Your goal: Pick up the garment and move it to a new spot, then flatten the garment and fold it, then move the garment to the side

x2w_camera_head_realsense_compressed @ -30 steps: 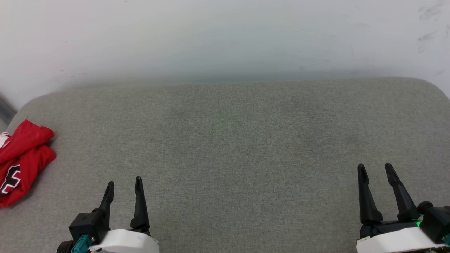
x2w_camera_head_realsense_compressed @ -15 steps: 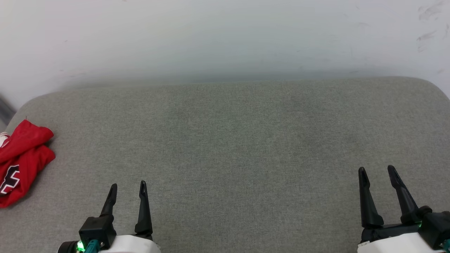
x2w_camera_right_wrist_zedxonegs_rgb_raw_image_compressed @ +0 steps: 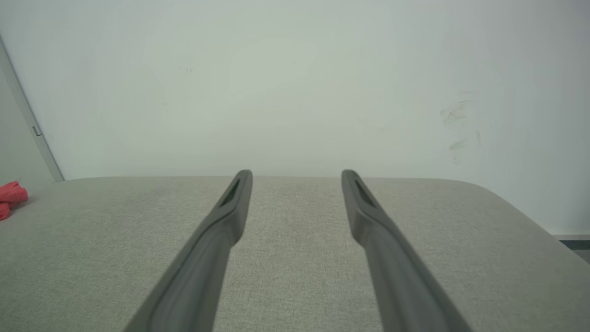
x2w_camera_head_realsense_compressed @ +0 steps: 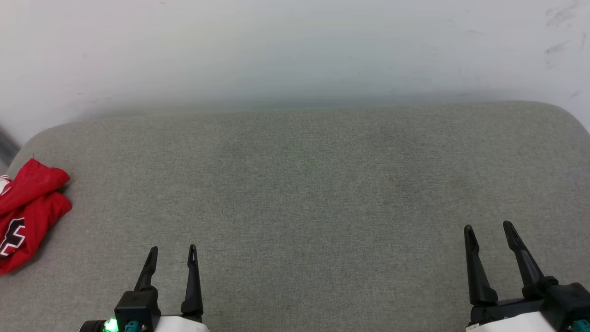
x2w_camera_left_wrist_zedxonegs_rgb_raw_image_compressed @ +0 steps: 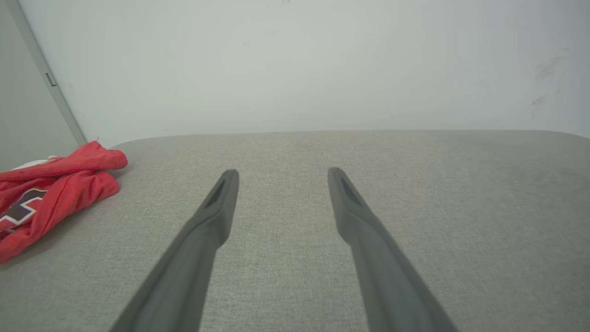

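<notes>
Head view: a white wall (x2w_camera_head_realsense_compressed: 295, 46) is rising behind the grey cushion (x2w_camera_head_realsense_compressed: 295, 184). The garment (x2w_camera_head_realsense_compressed: 30, 212) is lying crumpled at nine o'clock, red with a black-and-white print, its long axis running seven to one. The left hand (x2w_camera_head_realsense_compressed: 173, 251) and right hand (x2w_camera_head_realsense_compressed: 488, 227) are hovering wide, holding nothing.

Left wrist view: the garment is bunching at nine o'clock, with plain fabric lying between.

Right wrist view: its red edge is peeking in at nine.
</notes>
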